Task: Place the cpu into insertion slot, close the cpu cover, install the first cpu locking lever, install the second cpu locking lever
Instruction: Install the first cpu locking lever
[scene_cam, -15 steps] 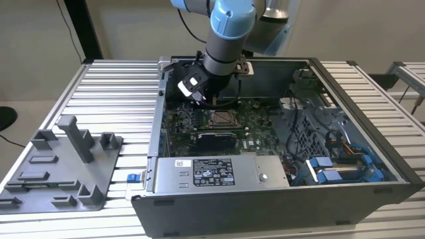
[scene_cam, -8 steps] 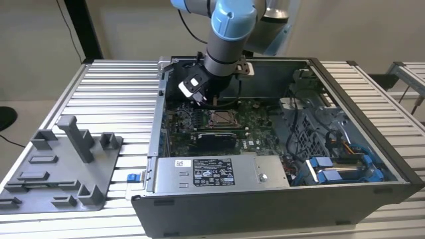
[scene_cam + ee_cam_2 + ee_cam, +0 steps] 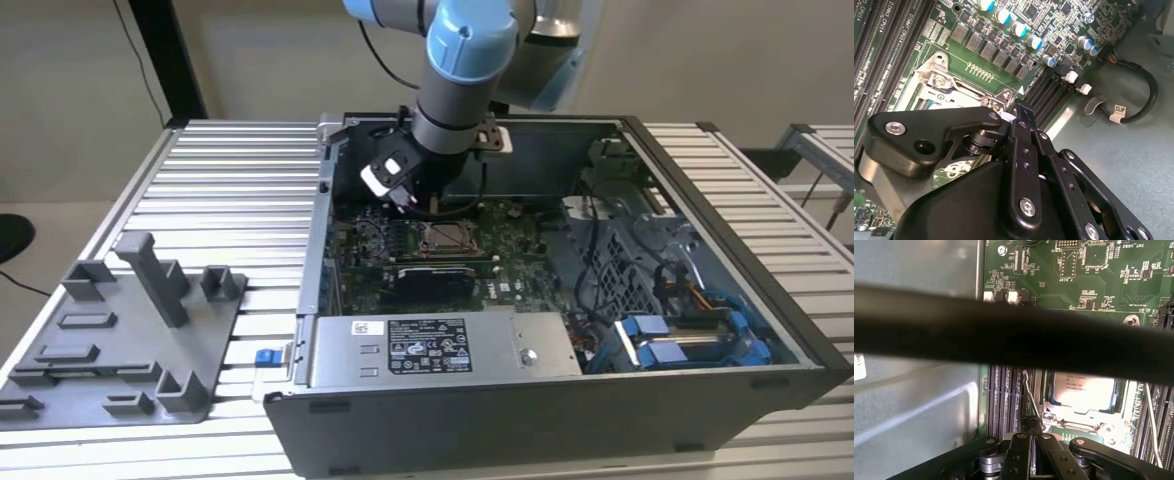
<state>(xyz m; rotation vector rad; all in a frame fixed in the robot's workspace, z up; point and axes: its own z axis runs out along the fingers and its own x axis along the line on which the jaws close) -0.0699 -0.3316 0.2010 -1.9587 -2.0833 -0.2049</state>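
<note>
Arm: I see the grey-and-blue robot arm [image 3: 454,90] standing almost upright over the open dark-grey computer case [image 3: 747,300]. Its wrist is sunk inside, above the green circuit board [image 3: 521,245].
Gripper: the black two-finger gripper [image 3: 400,200] points down just beside the socket, on the exterior view's left of it.
Fingers: in both wrist views I read the gripper [image 3: 1032,425] [image 3: 1016,117] with its tips pressed together.
Lever: a thin silvery wire locking lever [image 3: 1030,392] slants up from the fingertips. I cannot tell whether it is pinched or only touched.
Second lever: another thin silvery rod [image 3: 1152,427] stands on the socket's far side, apart from the gripper.
Cpu: the flat silvery-grey square chip [image 3: 1085,390] sits in the square metal-rimmed insertion slot [image 3: 447,237].
Cover: the thin silvery hinged frame [image 3: 1121,397] lies flat around the chip.
</note>
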